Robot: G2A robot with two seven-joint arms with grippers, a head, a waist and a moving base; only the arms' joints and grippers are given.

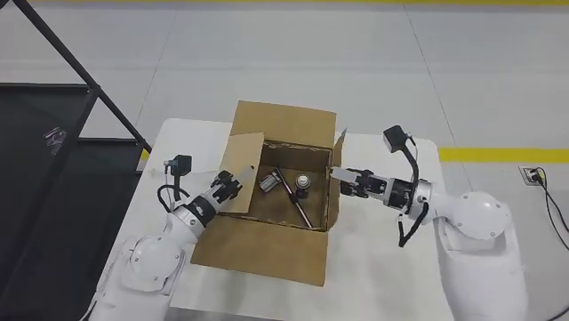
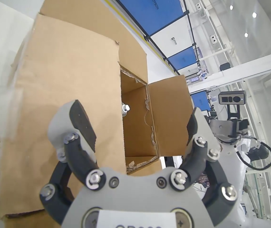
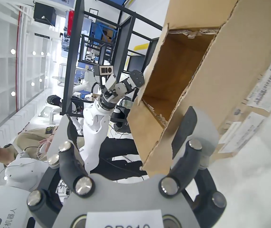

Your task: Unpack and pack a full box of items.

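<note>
The open cardboard box (image 1: 284,124) stands on the table (image 1: 382,259), with a white-capped bottle (image 1: 303,182) inside it. The left gripper (image 1: 233,185) is spread at the box's left flap, and the right gripper (image 1: 343,178) is spread at its right flap.

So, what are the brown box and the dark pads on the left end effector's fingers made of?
The brown open box looks like corrugated cardboard, matt and uncoated: its torn flap edges show the fluted layer. The dark pads on the left end effector seem rubber or similar, matt with fine grain; which exactly is unclear.
</note>
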